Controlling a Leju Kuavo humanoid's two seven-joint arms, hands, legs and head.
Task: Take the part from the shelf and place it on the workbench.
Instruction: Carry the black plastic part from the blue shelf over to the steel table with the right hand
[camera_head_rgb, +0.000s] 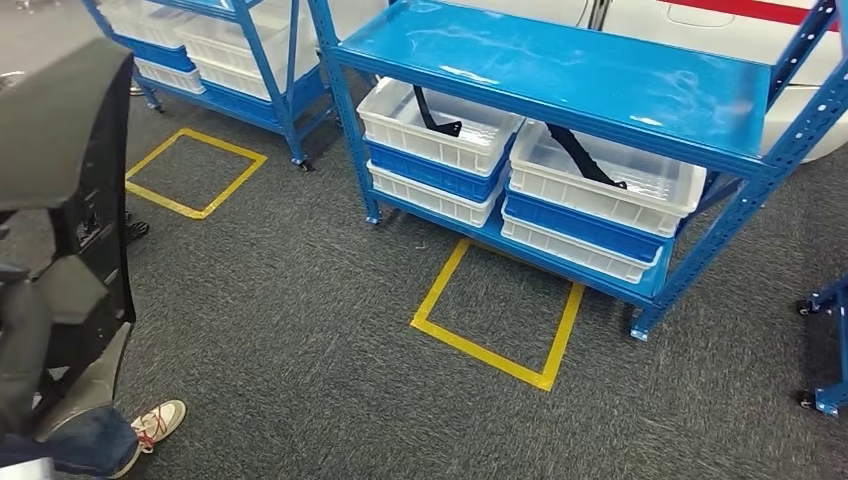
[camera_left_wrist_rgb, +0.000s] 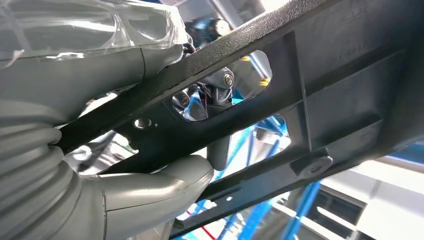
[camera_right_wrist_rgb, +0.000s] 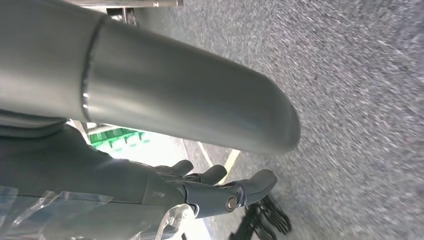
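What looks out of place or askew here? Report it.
Nothing looks spilled or damaged. The white plastic bins sit squarely stacked on the blue metal shelf, each top bin holding a black part. The left hand grips a large black plastic part. One oddity: a person's sneaker close by.

bins (camera_head_rgb: 440, 125) stacked on shelf (camera_head_rgb: 560, 60), floor square (camera_head_rgb: 497, 312) in front

A blue shelf (camera_head_rgb: 560, 60) on grey carpet (camera_head_rgb: 300, 330) carries stacked white and blue bins (camera_head_rgb: 440, 150).

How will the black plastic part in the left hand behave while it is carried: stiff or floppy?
The black part looks stiff: ribbed, moulded, with cut-outs, so probably light for its size. It reaches well beyond the left hand, so it may swing or twist.
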